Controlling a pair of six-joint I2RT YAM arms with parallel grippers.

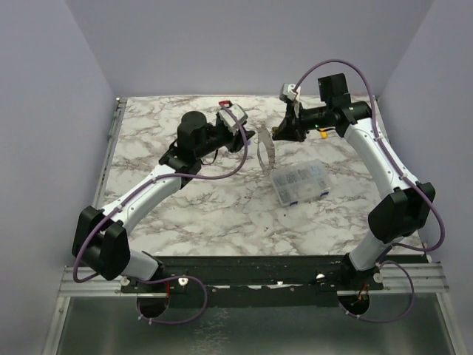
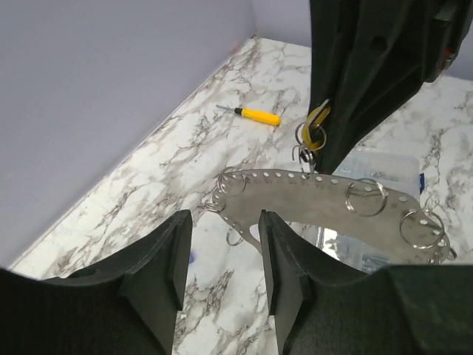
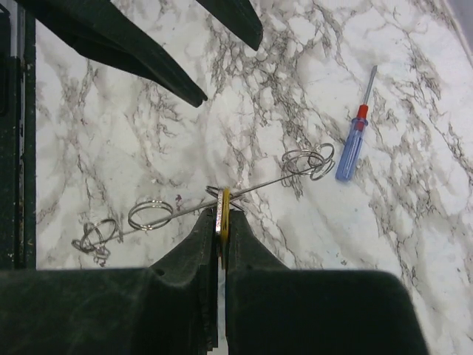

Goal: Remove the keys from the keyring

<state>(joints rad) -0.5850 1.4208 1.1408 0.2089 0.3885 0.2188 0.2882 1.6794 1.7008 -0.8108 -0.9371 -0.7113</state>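
Yellow key (image 3: pixel 225 198), one, pinched by right gripper (image 3: pixel 222 222); one grey keyring (image 2: pixel 318 203).

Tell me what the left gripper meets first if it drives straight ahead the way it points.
Most likely the keyring: its near end sits just beyond the open left gripper, in line with the gap between the fingers. Depth is hard to judge from this view.

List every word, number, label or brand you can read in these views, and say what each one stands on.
No text can be read in any view.
The keyring shows only punched holes, no stamp or number.
The yellow key is seen almost edge-on, so any marking is hidden.
The yellow screwdriver, the blue-and-red screwdriver and the clear compartment box show no legible print. Any print there would be too small to tell.
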